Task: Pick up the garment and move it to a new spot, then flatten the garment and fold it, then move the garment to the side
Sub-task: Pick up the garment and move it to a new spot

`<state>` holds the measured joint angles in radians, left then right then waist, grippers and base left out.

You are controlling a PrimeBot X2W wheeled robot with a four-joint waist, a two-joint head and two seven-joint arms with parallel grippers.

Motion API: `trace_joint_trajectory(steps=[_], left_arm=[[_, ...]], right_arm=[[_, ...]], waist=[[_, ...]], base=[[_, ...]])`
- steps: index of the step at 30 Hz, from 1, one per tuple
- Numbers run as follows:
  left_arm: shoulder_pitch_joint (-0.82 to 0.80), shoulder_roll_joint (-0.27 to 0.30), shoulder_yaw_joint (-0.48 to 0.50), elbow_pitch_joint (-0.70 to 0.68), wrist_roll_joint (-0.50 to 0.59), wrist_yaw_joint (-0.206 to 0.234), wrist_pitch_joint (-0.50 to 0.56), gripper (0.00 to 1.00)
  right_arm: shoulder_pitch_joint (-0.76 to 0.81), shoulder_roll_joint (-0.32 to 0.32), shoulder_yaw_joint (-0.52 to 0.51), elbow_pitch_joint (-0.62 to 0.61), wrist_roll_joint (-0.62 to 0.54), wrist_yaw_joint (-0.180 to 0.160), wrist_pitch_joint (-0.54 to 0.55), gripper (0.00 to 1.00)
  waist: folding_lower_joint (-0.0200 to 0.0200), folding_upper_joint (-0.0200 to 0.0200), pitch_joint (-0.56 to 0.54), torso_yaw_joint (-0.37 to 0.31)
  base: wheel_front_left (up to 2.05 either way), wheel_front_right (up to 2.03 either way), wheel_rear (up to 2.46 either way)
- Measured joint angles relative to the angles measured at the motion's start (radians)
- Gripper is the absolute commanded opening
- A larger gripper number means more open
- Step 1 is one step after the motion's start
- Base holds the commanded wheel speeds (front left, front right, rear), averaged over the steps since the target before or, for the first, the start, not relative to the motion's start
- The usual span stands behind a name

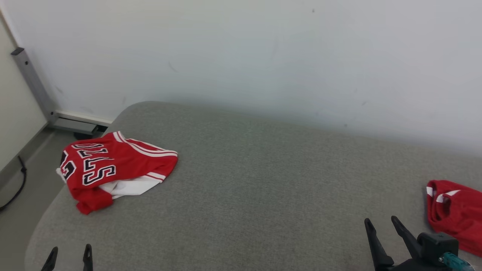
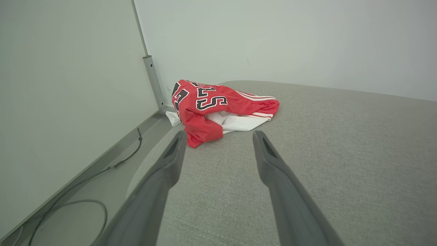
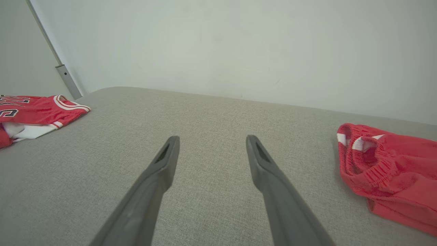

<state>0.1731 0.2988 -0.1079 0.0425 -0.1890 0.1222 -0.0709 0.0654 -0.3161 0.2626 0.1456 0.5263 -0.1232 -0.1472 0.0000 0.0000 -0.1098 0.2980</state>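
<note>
left tool [image 1: 71, 250] wide, empty, at the near-left corner of the grey fabric bed [image 1: 244, 180]; red lettered mesh jersey [image 1: 113, 167] bunched at its far-left corner. right tool [image 1: 382, 222] wide, empty, near folded red shorts [image 1: 452, 210] at the right edge. jersey not folded yet.

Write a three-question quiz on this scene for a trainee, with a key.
1. True or false: the left gripper is shut on the lettered jersey.
2. The red shorts lie nearest to: A) the right gripper; B) the left gripper; C) the lettered jersey.
3. How many garments lie on the grey padded surface?

Key: 1 false, it is open, empty and short of the jersey. 2 A. 3 two.
</note>
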Motion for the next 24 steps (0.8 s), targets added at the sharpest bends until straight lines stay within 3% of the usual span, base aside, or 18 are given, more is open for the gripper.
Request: trace_joint_trajectory(steps=[12,24], left_arm=[[0.033,-0.016,0.072,-0.026,-0.014,0.001,0.009,1.00],[0.049,-0.042,0.112,-0.053,-0.023,0.001,0.011,1.00]], right_arm=[[-0.109,0.017,0.060,0.023,-0.005,0.027,0.073,1.00],[-0.178,0.023,0.086,0.081,-0.009,0.053,0.116,1.00]], waist=[[-0.0001,0.0001,0.020,0.152],[0.0000,0.0001,0.051,0.191]], base=[[0.00,0.00,0.00],[0.00,0.00,0.00]])
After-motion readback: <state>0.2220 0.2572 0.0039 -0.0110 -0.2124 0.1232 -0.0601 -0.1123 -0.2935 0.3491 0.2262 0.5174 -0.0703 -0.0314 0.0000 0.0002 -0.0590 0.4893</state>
